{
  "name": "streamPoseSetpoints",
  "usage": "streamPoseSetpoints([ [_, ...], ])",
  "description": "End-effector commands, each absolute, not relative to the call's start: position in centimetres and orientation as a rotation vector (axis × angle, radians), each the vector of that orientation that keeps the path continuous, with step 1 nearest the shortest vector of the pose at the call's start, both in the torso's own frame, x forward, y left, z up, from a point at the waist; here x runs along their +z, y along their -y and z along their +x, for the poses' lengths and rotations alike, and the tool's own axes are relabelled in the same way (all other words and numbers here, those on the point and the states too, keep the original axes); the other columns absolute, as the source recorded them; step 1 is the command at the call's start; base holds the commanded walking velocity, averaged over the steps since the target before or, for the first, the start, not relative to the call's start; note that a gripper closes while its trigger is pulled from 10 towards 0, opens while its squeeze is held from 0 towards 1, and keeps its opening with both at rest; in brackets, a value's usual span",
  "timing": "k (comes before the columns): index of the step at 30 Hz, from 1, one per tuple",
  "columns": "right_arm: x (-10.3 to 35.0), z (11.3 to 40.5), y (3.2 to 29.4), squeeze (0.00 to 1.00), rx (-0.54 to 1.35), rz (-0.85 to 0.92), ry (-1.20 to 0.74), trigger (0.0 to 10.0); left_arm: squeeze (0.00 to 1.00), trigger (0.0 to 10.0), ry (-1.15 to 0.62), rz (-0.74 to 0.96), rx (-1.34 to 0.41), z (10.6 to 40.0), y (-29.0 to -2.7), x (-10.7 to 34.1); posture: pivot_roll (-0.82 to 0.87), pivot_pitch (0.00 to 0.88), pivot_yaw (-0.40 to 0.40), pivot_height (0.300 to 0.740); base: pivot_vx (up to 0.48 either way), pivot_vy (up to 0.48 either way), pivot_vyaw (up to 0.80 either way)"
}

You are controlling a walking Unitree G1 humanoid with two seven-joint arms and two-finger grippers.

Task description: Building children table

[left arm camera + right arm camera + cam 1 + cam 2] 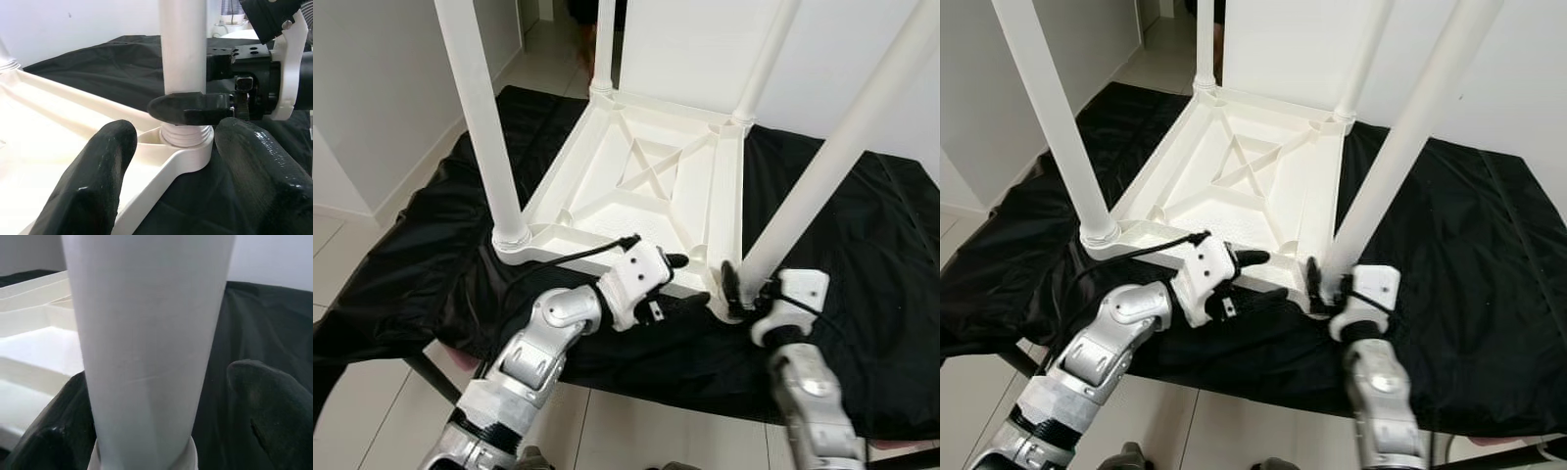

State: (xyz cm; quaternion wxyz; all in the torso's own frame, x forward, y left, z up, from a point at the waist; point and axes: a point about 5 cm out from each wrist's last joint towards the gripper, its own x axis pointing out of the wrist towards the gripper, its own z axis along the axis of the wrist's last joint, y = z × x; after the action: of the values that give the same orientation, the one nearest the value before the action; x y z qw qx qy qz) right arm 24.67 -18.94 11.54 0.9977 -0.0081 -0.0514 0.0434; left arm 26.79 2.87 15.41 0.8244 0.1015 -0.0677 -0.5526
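A black cloth [862, 294] covers the work surface, and on it lies the white table [646, 176] turned upside down, its ribbed underside facing up and four legs rising from the corner sockets. Three of them stand at the far and left corners; the fourth, the near right leg [822, 166], is the one between the right gripper's fingers, and it stands upright, so its long axis is square to the tabletop. Its foot sits in the near right corner socket [188, 147], where the threaded collar shows just above the rim, which suggests it is not yet fully seated. The right gripper [741, 290] is nearer and has its open fingers around this leg just above the socket, one black finger on each side of the round shaft. The left gripper [683, 279] lies just beside it to the left, over the table's near edge, its fingers [93, 181] spread apart and holding nothing, with the socket straight ahead between them. The coming move likely is closing on the leg and turning it in its socket, while the left gripper steadies the frame.
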Motion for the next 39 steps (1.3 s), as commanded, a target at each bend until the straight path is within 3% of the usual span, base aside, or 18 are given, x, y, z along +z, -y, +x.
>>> streamPoseSetpoints([
  [1, 11.4, 24.4, 19.4, 0.0, 0.165, -0.027, 0.084, 10.0, 0.0, 10.0, 0.134, 0.218, -1.174, 26.9, -2.8, 15.3, 0.05, 0.001, -0.071, 0.74, 0.0, 0.0, 0.0],
  [6, 11.7, 24.9, 20.0, 0.0, 0.404, -0.105, 0.025, 10.0, 0.0, 10.0, 0.138, 0.218, -1.179, 26.9, -2.7, 15.4, 0.05, 0.0, -0.069, 0.74, 0.0, 0.0, 0.0],
  [18, 11.9, 26.8, 19.6, 0.0, 0.551, -0.175, 0.011, 10.0, 0.0, 10.0, 0.118, 0.221, -1.225, 26.5, -2.4, 15.0, 0.05, 0.0, -0.074, 0.74, 0.0, 0.0, 0.0],
  [19, 11.7, 27.0, 19.4, 0.0, 0.574, -0.16, -0.002, 5.9, 0.0, 10.0, 0.109, 0.229, -1.238, 26.3, -2.5, 14.7, 0.06, 0.0, -0.075, 0.74, 0.0, 0.0, 0.0],
  [20, 11.4, 27.1, 19.1, 0.0, 0.59, -0.152, -0.014, 3.0, 0.0, 10.0, 0.107, 0.234, -1.244, 26.2, -2.5, 14.6, 0.06, 0.0, -0.076, 0.74, 0.0, 0.0, 0.0],
  [21, 11.4, 27.1, 19.1, 0.0, 0.59, -0.152, -0.014, 3.0, 0.0, 10.0, 0.107, 0.234, -1.244, 26.2, -2.5, 14.6, 0.06, 0.0, -0.076, 0.74, 0.0, 0.0, 0.0],
  [22, 11.3, 27.1, 19.1, 0.0, 0.603, -0.145, -0.024, 0.1, 0.0, 10.0, 0.107, 0.236, -1.244, 26.2, -2.4, 14.6, 0.06, 0.0, -0.078, 0.74, 0.0, 0.0, 0.0],
  [24, 11.1, 27.1, 19.1, 0.0, 0.612, -0.137, -0.035, 0.0, 0.0, 10.0, 0.109, 0.238, -1.244, 26.2, -2.4, 14.6, 0.06, 0.0, -0.084, 0.74, 0.0, 0.0, 0.0],
  [36, 10.1, 26.4, 19.8, 0.0, 0.601, -0.105, -0.072, 0.0, 0.0, 10.0, 0.112, 0.234, -1.238, 26.1, -2.6, 14.6, 0.05, 0.0, -0.078, 0.74, 0.0, 0.0, 0.0],
  [37, 10.2, 26.3, 19.7, 0.0, 0.579, -0.1, -0.061, 10.0, 0.0, 10.0, 0.112, 0.236, -1.241, 26.1, -2.5, 14.6, 0.05, 0.0, -0.076, 0.74, 0.0, 0.0, 0.0],
  [39, 10.3, 26.2, 19.6, 0.0, 0.566, -0.099, -0.053, 10.0, 0.0, 10.0, 0.113, 0.237, -1.243, 26.1, -2.5, 14.6, 0.05, 0.0, -0.076, 0.74, 0.0, 0.0, 0.0],
])
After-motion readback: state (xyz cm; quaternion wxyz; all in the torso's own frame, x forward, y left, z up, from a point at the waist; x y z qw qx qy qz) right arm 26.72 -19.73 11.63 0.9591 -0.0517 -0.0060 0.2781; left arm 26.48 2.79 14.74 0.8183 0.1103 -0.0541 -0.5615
